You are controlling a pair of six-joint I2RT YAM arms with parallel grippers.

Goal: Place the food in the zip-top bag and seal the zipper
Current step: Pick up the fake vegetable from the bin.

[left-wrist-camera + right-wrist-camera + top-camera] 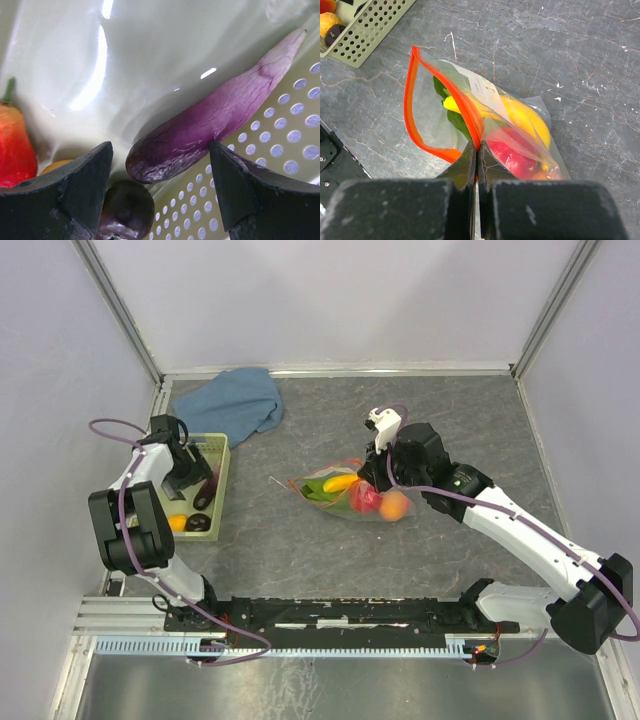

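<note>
The zip-top bag [340, 492] lies mid-table with its mouth open. Inside it are a yellow banana [520, 112], a green leaf [452, 120], a red fruit [512, 156] and an orange one [394, 505]. My right gripper [476, 148] is shut on the red-orange zipper [410, 100] at the near rim of the mouth; it also shows in the top view [370, 476]. My left gripper [160, 150] is open, down inside the pale green basket [222, 455], with its jaws on either side of a purple eggplant [210, 125]. A dark purple fruit [125, 210] lies just below.
The basket also holds a red fruit [15, 145] and an orange one [177, 523]. A blue cloth [232, 400] lies at the back left. Grey walls and metal posts enclose the table. The basket corner shows in the right wrist view [365, 30].
</note>
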